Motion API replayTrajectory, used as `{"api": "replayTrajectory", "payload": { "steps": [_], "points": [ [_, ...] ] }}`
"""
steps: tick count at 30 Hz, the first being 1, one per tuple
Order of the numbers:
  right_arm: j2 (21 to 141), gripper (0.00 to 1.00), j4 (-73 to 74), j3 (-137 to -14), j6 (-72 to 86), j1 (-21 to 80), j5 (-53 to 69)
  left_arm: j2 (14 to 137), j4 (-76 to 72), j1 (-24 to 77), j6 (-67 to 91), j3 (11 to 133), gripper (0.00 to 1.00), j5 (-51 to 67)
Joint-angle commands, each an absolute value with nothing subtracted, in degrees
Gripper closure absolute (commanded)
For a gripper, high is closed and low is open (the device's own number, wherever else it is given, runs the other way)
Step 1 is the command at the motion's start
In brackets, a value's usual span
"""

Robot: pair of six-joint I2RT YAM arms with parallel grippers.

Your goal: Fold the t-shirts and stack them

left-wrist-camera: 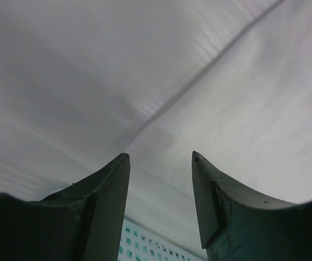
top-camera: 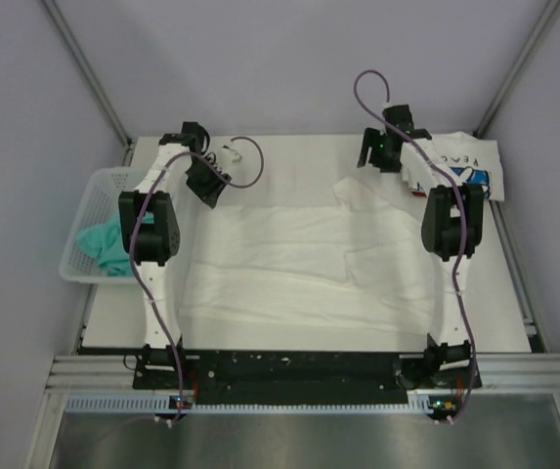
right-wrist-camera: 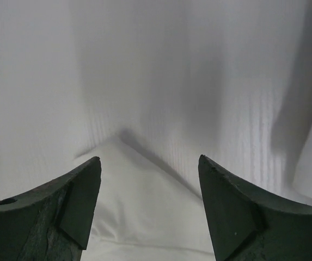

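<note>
A large white t-shirt [top-camera: 299,259] lies spread over the middle of the table, with a fold raised at its back right corner. A white t-shirt with blue "PEACE" print [top-camera: 467,166] lies at the back right. A teal-green t-shirt [top-camera: 104,249] sits bunched in the basket. My left gripper [top-camera: 205,188] hangs open above the big shirt's back left edge; in the left wrist view its fingers [left-wrist-camera: 160,155] hold nothing. My right gripper [top-camera: 377,154] is open above the back right corner, where a point of white cloth [right-wrist-camera: 139,212] lies below its empty fingers [right-wrist-camera: 149,159].
A white plastic mesh basket [top-camera: 89,200] stands at the table's left edge, and its mesh [left-wrist-camera: 150,244] shows low in the left wrist view. Pale tent walls with metal poles [top-camera: 89,68] close in the back and sides. A black rail [top-camera: 289,371] runs along the near edge.
</note>
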State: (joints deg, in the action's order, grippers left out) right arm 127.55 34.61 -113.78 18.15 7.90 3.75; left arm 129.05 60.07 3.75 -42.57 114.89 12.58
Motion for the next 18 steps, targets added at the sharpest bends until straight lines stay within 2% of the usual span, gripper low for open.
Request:
{"api": "replayTrajectory", "payload": {
  "steps": [1, 6, 10, 13, 15, 16, 18],
  "points": [
    [136.6, 0.31, 37.1, -124.2, 18.7, 9.9, 5.0, 132.6, 60.7, 2.5, -39.9, 119.5, 0.45, 14.8],
    [140.9, 0.39, 37.1, -125.5, 18.1, 12.0, 6.9, 134.8, 62.8, 1.9, -42.5, 120.1, 0.44, 16.0],
    [140.5, 0.54, 37.4, -123.1, 17.3, 12.7, 8.0, 135.3, 63.7, 1.8, -44.6, 118.7, 0.43, 17.0],
    [138.6, 0.55, 38.1, -121.7, 17.2, 12.7, 10.6, 135.8, 65.7, 1.8, -46.0, 118.6, 0.46, 17.8],
    [137.3, 0.57, 38.1, -120.7, 17.0, 12.7, 11.1, 135.8, 65.9, 1.8, -46.6, 118.0, 0.51, 18.0],
    [136.9, 0.62, 38.1, -120.4, 17.0, 12.7, 11.1, 135.9, 65.9, 1.8, -46.8, 117.9, 0.55, 17.9],
    [136.4, 0.74, 38.1, -120.3, 16.7, 12.7, 11.7, 136.1, 66.0, 1.9, -47.1, 118.1, 0.71, 18.3]
  ]
}}
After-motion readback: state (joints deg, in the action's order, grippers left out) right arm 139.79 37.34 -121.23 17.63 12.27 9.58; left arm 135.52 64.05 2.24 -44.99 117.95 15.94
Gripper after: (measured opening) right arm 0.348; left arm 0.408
